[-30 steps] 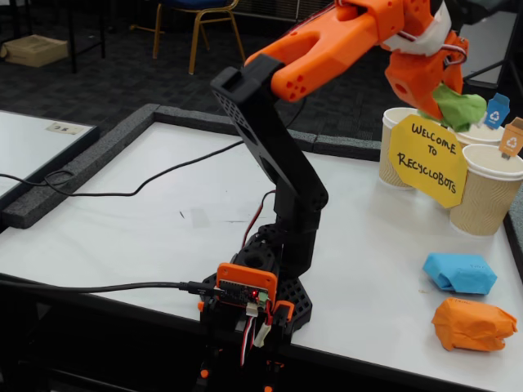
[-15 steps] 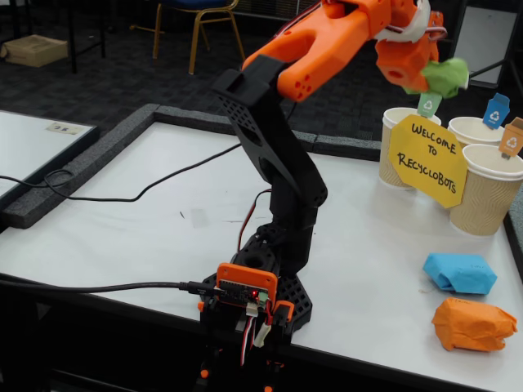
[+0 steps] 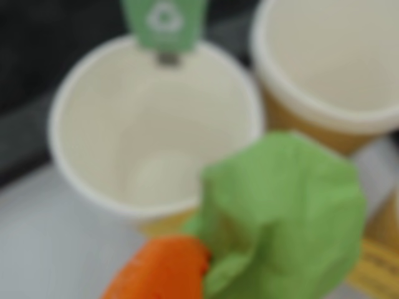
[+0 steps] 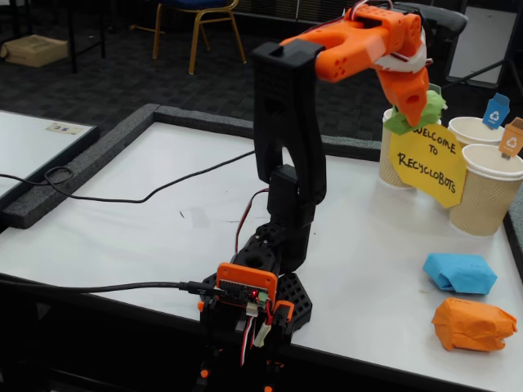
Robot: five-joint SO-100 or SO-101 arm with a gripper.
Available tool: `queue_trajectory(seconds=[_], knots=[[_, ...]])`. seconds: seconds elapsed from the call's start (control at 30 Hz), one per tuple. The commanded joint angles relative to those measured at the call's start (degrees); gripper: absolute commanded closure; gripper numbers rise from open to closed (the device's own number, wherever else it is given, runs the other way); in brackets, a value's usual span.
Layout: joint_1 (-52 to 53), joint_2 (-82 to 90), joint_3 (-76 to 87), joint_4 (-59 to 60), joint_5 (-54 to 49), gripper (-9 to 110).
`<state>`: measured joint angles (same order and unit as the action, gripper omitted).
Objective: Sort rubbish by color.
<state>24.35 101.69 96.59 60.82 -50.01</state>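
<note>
Lowered from its raised pose of a moment ago, the arm now points its tool point(image 4: 413, 110) downward over the left-hand paper cup point(image 4: 395, 163) of the fixed view, where half a second back it held its load high and out to the side. Clenched on the green wad point(image 4: 418, 113), the tool carries it just above that cup's rim; in the wrist view the green wad point(image 3: 283, 212) hangs low and right of the cup's open mouth point(image 3: 153, 131), overlapping its near rim rather than sitting centred over it, with the green recycling tag point(image 3: 165, 18) clipped at the far rim. None of the three pieces appears sorted yet: the cup's inside looks empty, and the blue wad point(image 4: 460, 273) and orange wad point(image 4: 474, 324) lie near each other on the counter point(image 4: 147, 229), well apart from the cups. My reading is that the first drop is about to happen, with two more pick-ups left. As for orientation, the green wad is a crumpled lump with no clear front; in the wrist view it looks slightly wider than tall, though the blur makes its long axis hard to call.
</note>
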Motion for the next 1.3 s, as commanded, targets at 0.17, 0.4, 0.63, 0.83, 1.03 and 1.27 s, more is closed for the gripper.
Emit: queue_trajectory(seconds=[0.17, 0.4, 0.63, 0.83, 1.03, 1.27], knots=[[-2.2, -4.0, -15.8, -6.2, -8.0, 101], [0.3, -4.0, -20.1, -5.2, -8.2, 101], [1.1, -4.0, -27.2, -2.5, -8.2, 101], [0.8, -5.0, -28.0, -6.9, -8.2, 101], [-0.8, -9.9, -31.3, -8.7, -8.7, 101], [-1.6, -16.4, -36.7, -9.7, -14.2, 101]])
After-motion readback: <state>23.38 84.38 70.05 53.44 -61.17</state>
